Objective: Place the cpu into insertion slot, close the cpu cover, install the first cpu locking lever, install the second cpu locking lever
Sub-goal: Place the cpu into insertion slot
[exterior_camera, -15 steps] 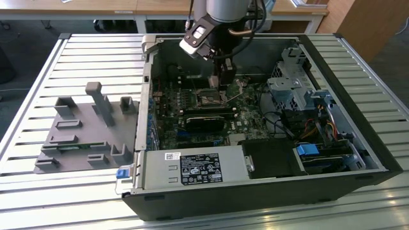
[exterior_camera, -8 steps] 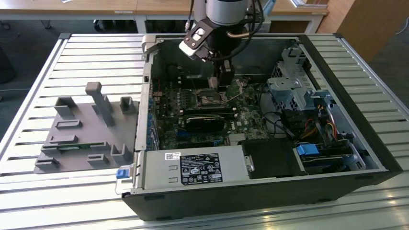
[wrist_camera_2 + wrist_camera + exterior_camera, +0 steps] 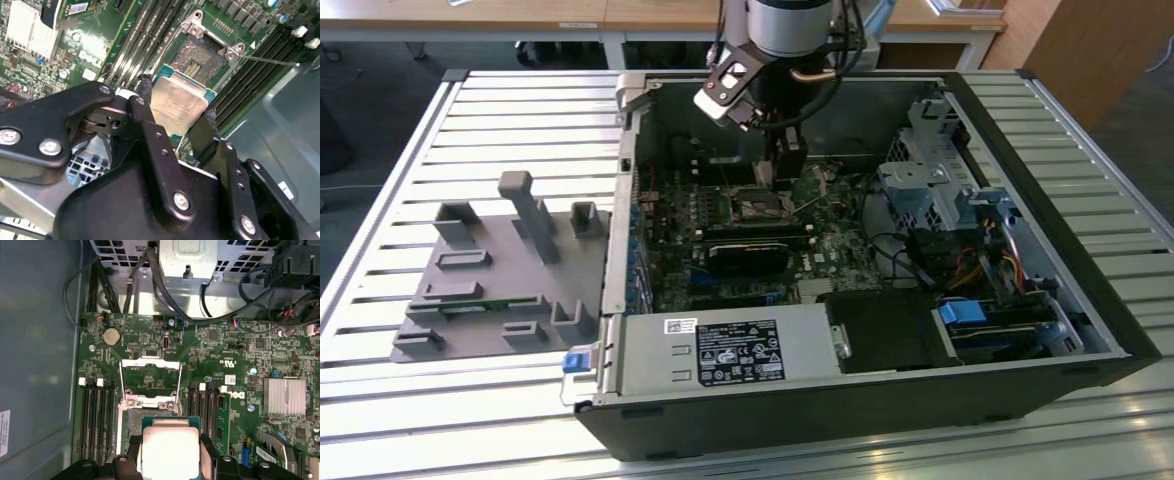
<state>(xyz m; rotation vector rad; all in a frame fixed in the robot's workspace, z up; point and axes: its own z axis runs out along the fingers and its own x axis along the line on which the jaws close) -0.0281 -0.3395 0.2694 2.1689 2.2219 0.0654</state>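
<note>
Step in hand: placing the cpu (image 3: 179,106) into the insertion slot (image 3: 201,57); judged not yet seated.
Pincer state: the pincer (image 3: 177,102) is clenched on the cpu, 1 finger (image 3: 150,125) on each of 2 opposite edges, metal top facing the cameras.
Cpu relative to pincer: between the fingertips, level with them, and flat rather than tilted as far as both wrist views show.
Cpu relative to slot: just beside it and overlapping 1 edge in the second wrist view. Most of the dark centre lies uncovered beyond the chip, so the chip appears to hang above and short of the slot.
Cpu cover: the cpu cover (image 3: 150,376) is swung open on the far side of the slot; green motherboard (image 3: 240,352) shows through its window.
Lever: a thin wire lever (image 3: 272,61) sticks out from 1 corner of the slot, clear of the opening.
Setting: in the exterior view the pincer hangs inside the open computer case (image 3: 1067,330), which lies on the slatted table (image 3: 400,400).
Method: square all 4 edges of the chip to the metal rim before lowering. Keep it level and descend straight. Use no side load or push.
Risk: contact pins bend if the chip lands skewed or slides on them.
</note>
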